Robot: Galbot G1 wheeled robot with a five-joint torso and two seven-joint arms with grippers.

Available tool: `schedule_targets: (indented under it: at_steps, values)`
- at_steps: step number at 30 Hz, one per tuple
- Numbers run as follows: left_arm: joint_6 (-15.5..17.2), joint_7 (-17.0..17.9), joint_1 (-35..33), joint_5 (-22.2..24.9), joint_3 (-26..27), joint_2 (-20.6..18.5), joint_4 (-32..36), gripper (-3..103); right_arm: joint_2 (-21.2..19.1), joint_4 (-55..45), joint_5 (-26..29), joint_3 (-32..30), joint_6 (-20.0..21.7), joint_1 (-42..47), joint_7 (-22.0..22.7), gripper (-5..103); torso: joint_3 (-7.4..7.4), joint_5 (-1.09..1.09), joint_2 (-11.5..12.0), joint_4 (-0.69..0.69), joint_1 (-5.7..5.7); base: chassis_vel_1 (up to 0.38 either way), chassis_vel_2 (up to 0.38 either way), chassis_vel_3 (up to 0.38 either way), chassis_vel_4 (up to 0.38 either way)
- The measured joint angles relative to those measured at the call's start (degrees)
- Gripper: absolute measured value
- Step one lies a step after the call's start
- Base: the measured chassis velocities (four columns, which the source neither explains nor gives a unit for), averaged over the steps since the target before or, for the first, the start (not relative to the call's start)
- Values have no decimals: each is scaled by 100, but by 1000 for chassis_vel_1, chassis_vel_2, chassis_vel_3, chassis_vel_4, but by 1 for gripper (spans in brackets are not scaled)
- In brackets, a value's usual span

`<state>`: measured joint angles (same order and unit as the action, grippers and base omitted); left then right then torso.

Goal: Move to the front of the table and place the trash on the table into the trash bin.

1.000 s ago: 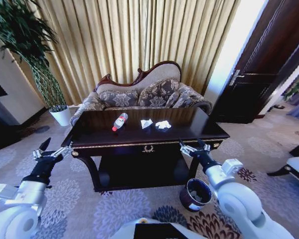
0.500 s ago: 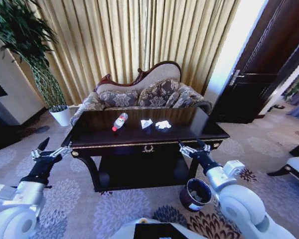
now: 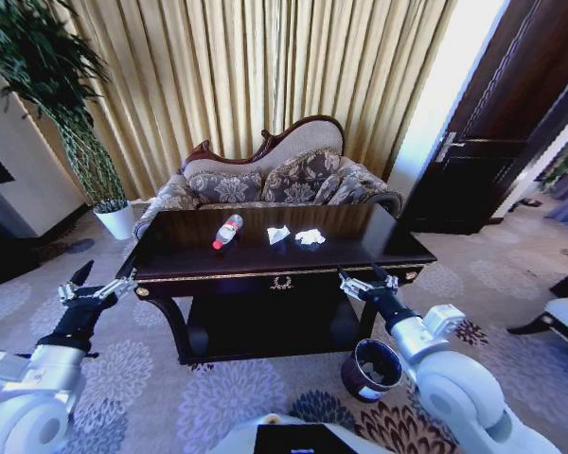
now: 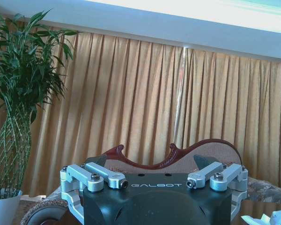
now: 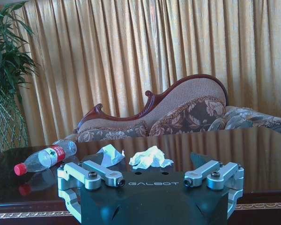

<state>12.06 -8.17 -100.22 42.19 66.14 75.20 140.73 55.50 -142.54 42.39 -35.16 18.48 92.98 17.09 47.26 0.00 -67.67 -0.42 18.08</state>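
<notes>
Two white crumpled paper wads [image 3: 296,235] and a clear plastic bottle [image 3: 228,230] lie on my dark glossy table [image 3: 360,248], well beyond both wide-open grippers, left gripper [image 3: 97,286] and right gripper [image 3: 363,280].

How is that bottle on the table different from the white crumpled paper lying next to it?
The bottle is clear plastic with a red label and red cap; the crumpled paper is plain white. The bottle is long and smooth, lying on its side; the paper is a low, ragged lump. The bottle lies nearer the table's left end, the paper near the middle. Both rest on the dark tabletop, untouched by either tool.
</notes>
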Motion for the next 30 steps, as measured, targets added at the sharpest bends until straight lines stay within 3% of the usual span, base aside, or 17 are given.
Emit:
schedule_targets:
  at_steps: [30]
  values:
    - [-93,-38,-29,-9,-27,39,-36,100,13,-4,35,-14,16,31,-15,100,0,0,0,0,0,-19,-27,25,27]
